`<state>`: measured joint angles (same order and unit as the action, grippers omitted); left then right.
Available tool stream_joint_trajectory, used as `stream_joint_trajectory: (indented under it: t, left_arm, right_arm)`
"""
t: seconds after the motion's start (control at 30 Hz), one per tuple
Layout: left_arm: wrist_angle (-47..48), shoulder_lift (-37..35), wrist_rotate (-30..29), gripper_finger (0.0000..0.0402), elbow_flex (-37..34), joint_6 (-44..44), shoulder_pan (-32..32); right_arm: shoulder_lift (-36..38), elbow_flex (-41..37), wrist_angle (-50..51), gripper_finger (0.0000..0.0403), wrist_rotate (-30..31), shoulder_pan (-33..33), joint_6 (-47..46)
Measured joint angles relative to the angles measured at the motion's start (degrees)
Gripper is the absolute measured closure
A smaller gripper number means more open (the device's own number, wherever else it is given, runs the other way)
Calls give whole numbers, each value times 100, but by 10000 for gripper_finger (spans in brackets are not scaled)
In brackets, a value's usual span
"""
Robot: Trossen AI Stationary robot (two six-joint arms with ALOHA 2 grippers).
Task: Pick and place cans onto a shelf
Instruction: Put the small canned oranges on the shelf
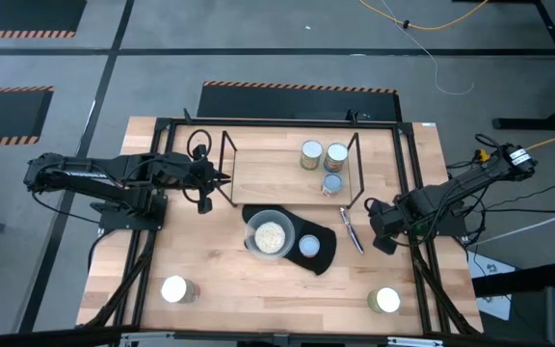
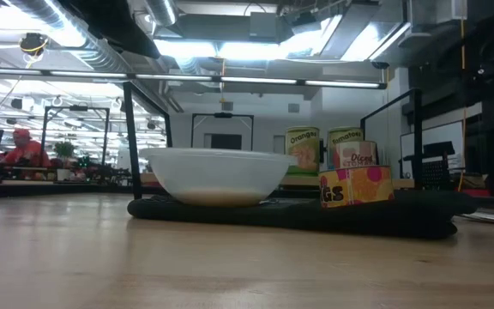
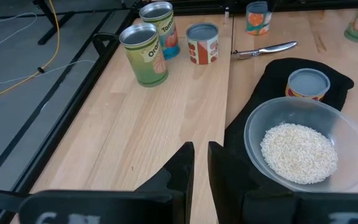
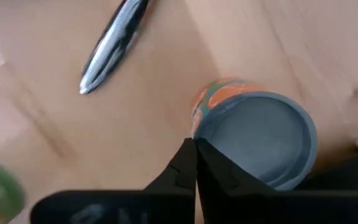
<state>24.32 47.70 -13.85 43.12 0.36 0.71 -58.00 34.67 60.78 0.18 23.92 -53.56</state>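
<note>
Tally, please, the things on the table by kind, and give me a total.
Cans: 7
Shelf: 1
Bowl of grains: 1
Mat: 1
Silver tool: 1
Total: 11

Pale wood table [image 1: 210, 270], shiny metal cans [image 1: 323, 155], translucent plastic bowl [image 1: 270, 234]

Three cans [image 1: 323, 164] are standing upright together inside the black wire shelf [image 1: 227, 164]. One short can [image 1: 308, 246] is sitting on the dark mat; two more [image 1: 175, 289] are standing near the table's front corners.
</note>
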Motion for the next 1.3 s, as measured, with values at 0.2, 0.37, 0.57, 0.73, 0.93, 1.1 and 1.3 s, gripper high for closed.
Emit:
stream_joint_trajectory:
  t: [0.2,0.37,0.57,0.73,0.93,1.1,1.3]
  left_arm:
    - [0,0,0,361,-1,0,2]
    - [0,0,0,361,0,2,2]
    - [0,0,0,361,1,2,0]
    - [0,0,0,361,1,2,1]
    - [0,0,0,361,1,2,1]
    - [0,0,0,361,1,4,0]
    - [0,0,0,361,-1,4,0]
  right_arm:
    - [0,426,-3,401,-30,2,183]
    - [0,942,-6,402,-30,2,317]
    - [0,1607,-14,402,-17,2,639]
    - [0,2045,-80,402,221,-4,972]
    - [0,2321,-588,402,585,-117,1612]
    - [-27,2329,-1241,402,628,-417,2442]
    - [-290,2331,-2004,402,638,-922,3618]
